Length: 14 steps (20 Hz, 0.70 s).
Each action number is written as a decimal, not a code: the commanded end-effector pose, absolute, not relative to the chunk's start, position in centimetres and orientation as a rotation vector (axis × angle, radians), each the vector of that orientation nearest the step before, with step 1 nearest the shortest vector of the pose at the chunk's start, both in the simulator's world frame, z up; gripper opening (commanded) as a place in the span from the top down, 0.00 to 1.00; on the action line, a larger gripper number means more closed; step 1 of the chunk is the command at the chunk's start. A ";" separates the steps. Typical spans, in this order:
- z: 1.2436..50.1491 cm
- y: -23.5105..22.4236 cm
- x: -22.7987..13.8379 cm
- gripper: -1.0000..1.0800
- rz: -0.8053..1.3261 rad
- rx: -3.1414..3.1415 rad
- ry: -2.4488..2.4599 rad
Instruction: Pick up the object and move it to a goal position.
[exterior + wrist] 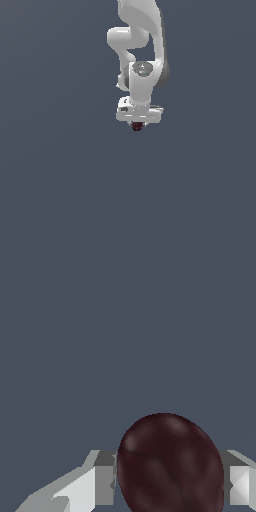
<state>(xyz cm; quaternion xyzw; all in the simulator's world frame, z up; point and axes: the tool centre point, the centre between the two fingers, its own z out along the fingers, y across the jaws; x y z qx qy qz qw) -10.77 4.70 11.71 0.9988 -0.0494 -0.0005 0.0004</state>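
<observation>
The object is a small dark maroon, roundish ball [137, 126]. In the exterior view it peeks out just below the white hand of my arm. In the wrist view the ball [170, 463] fills the space between my two fingers, with a grey fingertip [104, 483] touching one side and another pad against the other side. My gripper [137, 124] points straight down and is shut on the ball. The gripper's own fingers are mostly hidden behind the hand in the exterior view.
The plain dark grey-blue surface [60, 190] spreads all around. My white arm [142, 40] rises to the top of the exterior view. No other objects show.
</observation>
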 end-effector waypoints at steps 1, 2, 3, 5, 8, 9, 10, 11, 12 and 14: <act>14.1 6.0 -11.0 1.00 0.000 3.136 -0.155; 15.1 6.6 -11.0 1.00 0.000 3.136 -0.155; 16.2 7.1 -11.1 1.00 0.001 3.136 -0.155; 18.2 8.2 -11.3 1.00 0.001 3.136 -0.155; 21.2 9.9 -11.5 1.00 0.001 3.135 -0.155; 22.2 10.4 -11.5 1.00 0.001 3.135 -0.155; 23.1 11.0 -11.6 1.00 0.001 3.135 -0.155; 24.1 11.5 -11.7 1.00 0.001 3.135 -0.155; 25.1 12.1 -11.7 1.00 0.001 3.135 -0.155; 27.0 13.2 -11.9 1.00 0.001 3.135 -0.155</act>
